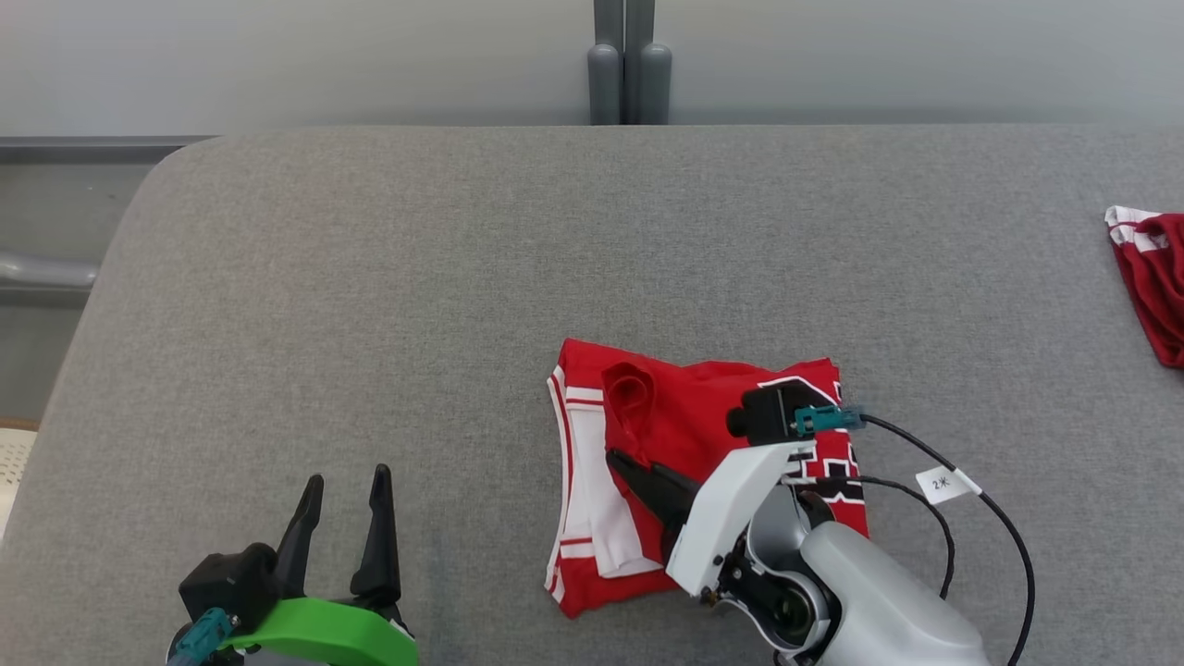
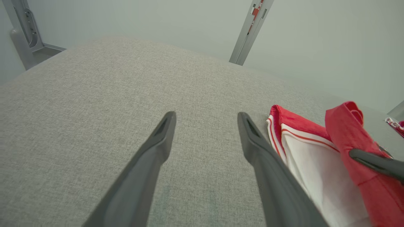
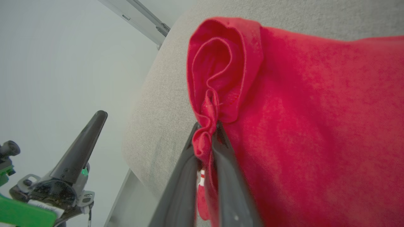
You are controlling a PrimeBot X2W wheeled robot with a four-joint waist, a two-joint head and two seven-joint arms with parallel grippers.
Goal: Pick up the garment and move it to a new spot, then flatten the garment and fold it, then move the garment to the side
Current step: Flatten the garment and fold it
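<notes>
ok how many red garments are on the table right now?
2. One red-and-white garment lies near the front middle of the table, a fold of it pinched in the right gripper. A second red garment sits at the right edge, cut off by the frame; more may lie beyond.

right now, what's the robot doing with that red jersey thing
The robot is working on a red and white garment lying on the grey table. Its right gripper is shut on a pinch of the red fabric, a loose fold bunched beyond its tips. The left gripper is open, holding nothing, over bare table beside it. A second red garment lies at the far right.
</notes>
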